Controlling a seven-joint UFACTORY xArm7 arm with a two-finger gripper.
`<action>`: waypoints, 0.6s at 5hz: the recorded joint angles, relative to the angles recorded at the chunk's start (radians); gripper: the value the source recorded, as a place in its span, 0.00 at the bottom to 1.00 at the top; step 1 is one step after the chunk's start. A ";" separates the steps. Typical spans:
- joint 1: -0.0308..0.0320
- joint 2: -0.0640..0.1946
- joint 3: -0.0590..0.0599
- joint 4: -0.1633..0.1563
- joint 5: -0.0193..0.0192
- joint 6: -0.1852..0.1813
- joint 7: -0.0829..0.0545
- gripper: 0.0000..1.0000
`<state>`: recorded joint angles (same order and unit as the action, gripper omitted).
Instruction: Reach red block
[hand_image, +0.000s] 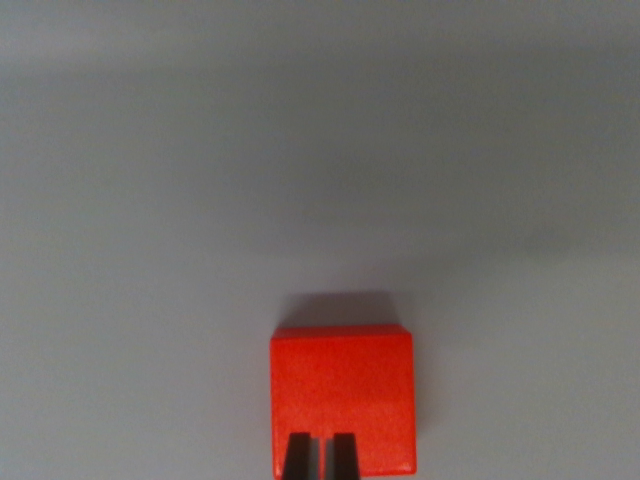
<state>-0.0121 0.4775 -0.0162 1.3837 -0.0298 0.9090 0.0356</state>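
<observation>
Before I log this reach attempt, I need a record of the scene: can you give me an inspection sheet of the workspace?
Surface: plain grey tabletop, bare and unevenly lit.
Job's things: square red block lying flat, low in the wrist view, shadow behind it.
Clutter: nothing seen.
Grippers: dark gripper fingertips close together in front of the block's near edge, narrow gap between them; contact cannot be told.
Cables: nothing seen.
Surroundings: nothing seen beyond the tabletop.

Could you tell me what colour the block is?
The block is red, plain and unpatterned, seen in the wrist view.
</observation>
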 joint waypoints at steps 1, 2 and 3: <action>-0.0022 0.024 -0.003 -0.009 -0.0009 -0.032 -0.001 0.00; -0.0022 0.024 -0.003 -0.009 -0.0009 -0.032 -0.001 0.00; -0.0041 0.045 -0.005 -0.017 -0.0017 -0.060 -0.001 0.00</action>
<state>-0.0162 0.5222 -0.0213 1.3668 -0.0315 0.8490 0.0345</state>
